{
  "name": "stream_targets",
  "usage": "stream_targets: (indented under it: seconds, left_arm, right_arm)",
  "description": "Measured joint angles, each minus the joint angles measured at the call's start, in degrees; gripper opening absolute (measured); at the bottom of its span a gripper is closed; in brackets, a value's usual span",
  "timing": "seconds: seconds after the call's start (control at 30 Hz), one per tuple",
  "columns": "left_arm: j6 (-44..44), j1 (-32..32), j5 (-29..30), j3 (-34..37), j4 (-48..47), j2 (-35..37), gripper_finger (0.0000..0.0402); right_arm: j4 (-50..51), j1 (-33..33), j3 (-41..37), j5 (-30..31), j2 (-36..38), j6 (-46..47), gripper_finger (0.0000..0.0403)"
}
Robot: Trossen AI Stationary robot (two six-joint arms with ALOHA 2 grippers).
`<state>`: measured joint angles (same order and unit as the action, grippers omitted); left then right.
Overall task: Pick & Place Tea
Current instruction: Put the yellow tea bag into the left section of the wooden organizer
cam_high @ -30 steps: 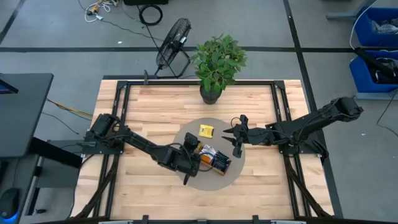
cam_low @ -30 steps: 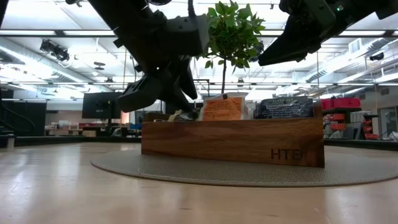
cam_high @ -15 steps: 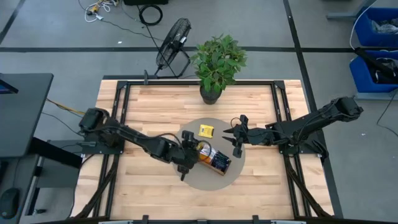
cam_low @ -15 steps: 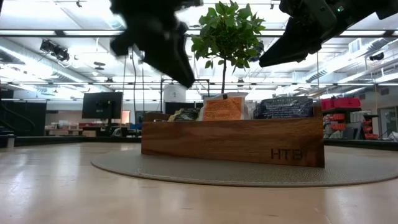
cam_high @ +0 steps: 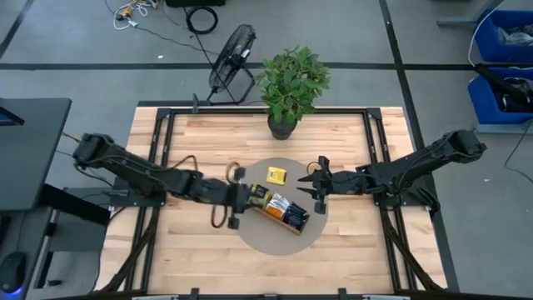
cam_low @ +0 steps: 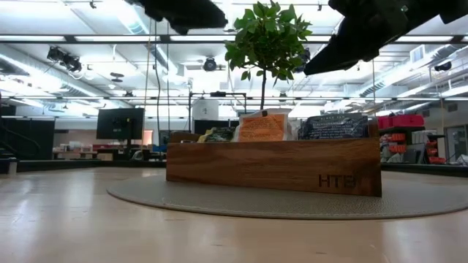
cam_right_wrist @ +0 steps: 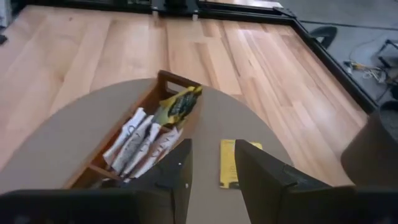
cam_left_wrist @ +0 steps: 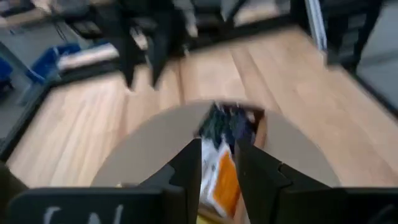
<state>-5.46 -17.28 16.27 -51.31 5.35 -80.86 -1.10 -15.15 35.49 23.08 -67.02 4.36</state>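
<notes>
Table (cam_high: pixel 191 142) of pale wood carries a round grey mat (cam_high: pixel 250 237) at its centre, with a potted plant (cam_high: pixel 291 83) at the far edge. On the mat lies a long wooden tray (cam_low: pixel 344 164), set at a slant.

Most of the tea sachets (cam_high: pixel 281 204) stand on edge inside the tray: yellow and black ones toward its left end, orange and white ones in the middle, dark ones toward its right. One yellow sachet (cam_high: pixel 276 174) lies flat on the mat, just beyond the far side of the tray and apart from it.

The left gripper (cam_high: pixel 243 200) hangs above the left end of the tray. Its fingers (cam_left_wrist: pixel 189 168) stand apart, and nothing is seen between them. The right gripper (cam_high: pixel 312 185) hovers over the right part of the mat, near the tray's right end. Its fingers (cam_right_wrist: pixel 180 171) are likewise released and empty, and its wrist view looks along the tray toward the yellow sachet.

Step in hand, as judged: collecting the loose yellow sachet.

- The sachet is thin and flat. The fingers should therefore descend to the mat and close on opposite edges, or one fingertip should tip up an edge first.
- The approach should come from the far side, clear of the tray wall.
- The free arm should keep to its own end of the tray to avoid contact.
- Release should occur low over a compartment with room, so that the sachet drops in on edge.
</notes>
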Motion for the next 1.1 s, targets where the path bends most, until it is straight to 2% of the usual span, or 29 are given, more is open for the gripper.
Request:
stream_targets:
  seconds: [0.23, 0.37, 0.53, 0.7, 0.8, 0.97, 1.1]
  left_arm:
    - [1.4, 0.9, -1.3, 14.6, 16.2, 11.1, 0.0099]
    - [1.9, 2.2, -1.5, 21.1, 19.5, 16.1, 0.0099]
    - [2.2, 5.2, -2.2, 25.8, 21.4, 19.9, 0.0099]
    - [3.0, 9.9, -8.7, 30.5, 27.4, 22.7, 0.0099]
    - [3.3, 12.9, -10.3, 32.6, 28.6, 23.5, 0.0099]
    - [3.8, 18.1, -10.5, 34.6, 28.6, 24.0, 0.0099]
    - [4.6, 20.6, -14.4, 34.6, 29.3, 24.0, 0.0099]
  right_arm:
    - [-12.1, 4.1, -6.8, -7.8, 0.5, -4.2, 0.0128]
    - [-14.3, 8.3, -9.5, -8.2, 1.0, -5.1, 0.0128]
    - [-13.8, 15.3, -9.7, -14.2, -0.3, -7.4, 0.0128]
    - [-14.5, 23.0, -9.7, -23.3, -2.0, -8.0, 0.0128]
    - [-14.4, 27.1, -9.7, -27.2, -3.4, -8.4, 0.0128]
    - [-14.3, 30.9, -6.7, -32.1, -9.6, -10.8, 0.0128]
    - [-14.1, 32.0, -2.4, -36.6, -16.3, -11.9, 0.0131]
